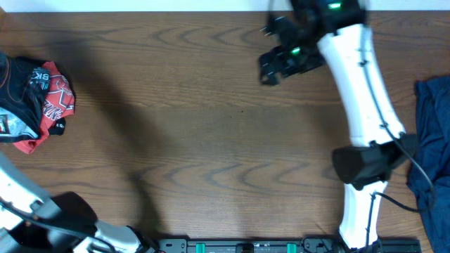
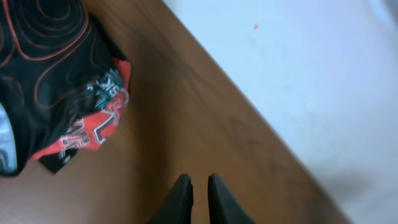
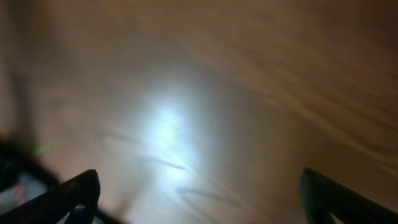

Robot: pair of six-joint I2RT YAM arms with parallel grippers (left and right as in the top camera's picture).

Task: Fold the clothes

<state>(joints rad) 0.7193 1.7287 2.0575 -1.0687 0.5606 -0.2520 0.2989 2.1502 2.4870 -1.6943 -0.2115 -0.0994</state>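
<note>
The clothes, a black jersey [image 1: 35, 98] with thin orange lines and a red panel with white lettering, lie bunched in a compact pile at the table's far left. In the left wrist view the jersey [image 2: 50, 81] fills the upper left. My left gripper [image 2: 199, 186] hovers over bare wood to its right, apart from it, with its jaws almost together and nothing between them. My right gripper [image 1: 269, 68] is at the table's back centre. In its own view the right gripper [image 3: 199, 193] is wide open over bare wood, holding nothing.
A dark blue garment [image 1: 432, 140] lies at the table's right edge, beside the right arm's base. The table's far edge [image 2: 249, 112] runs diagonally just past the left gripper, with pale floor beyond it. Black equipment [image 1: 267, 246] lines the front edge.
</note>
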